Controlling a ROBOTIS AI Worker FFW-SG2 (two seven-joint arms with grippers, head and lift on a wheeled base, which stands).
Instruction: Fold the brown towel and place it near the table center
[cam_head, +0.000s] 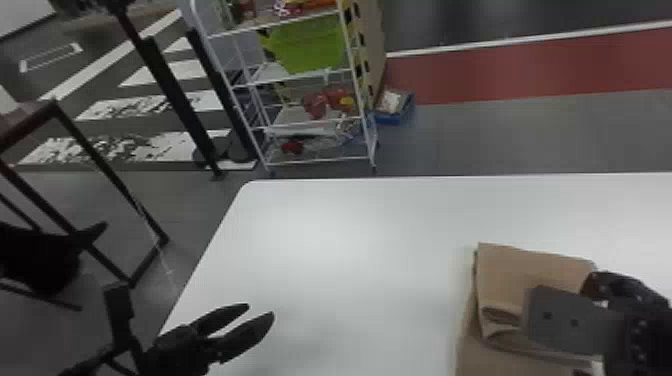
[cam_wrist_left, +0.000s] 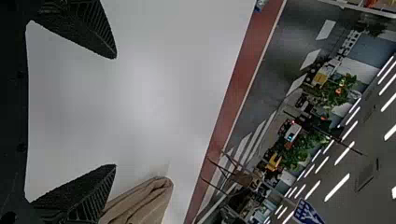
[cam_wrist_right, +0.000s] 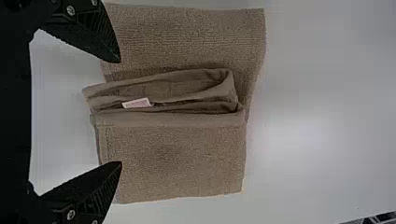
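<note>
In the right wrist view, the right gripper (cam_wrist_right: 120, 112) has its two fingers wide apart, with nothing pinched. The brown towel (cam_wrist_right: 173, 158) lies on the white table (cam_wrist_right: 317, 84) between the lines of these fingers and also beyond their tips. It is partly folded: a thick pile, with a small label (cam_wrist_right: 136, 103) at its doubled edge, and beside the pile one lower part which reaches out flat.

In the left wrist view, the left gripper (cam_wrist_left: 116, 112) also has its fingers spread, with bare table between them. A folded corner of the towel shows just past one fingertip.

In the head view, the towel is at the right side, with the pile farther from the robot and the lower part coming toward it. So its long axis goes, I judge, roughly from near to far. The right gripper is over its right side, clearly the nearer one; the left gripper is well apart, to the left of it. For the next fold, the right hand seems better placed.
</note>
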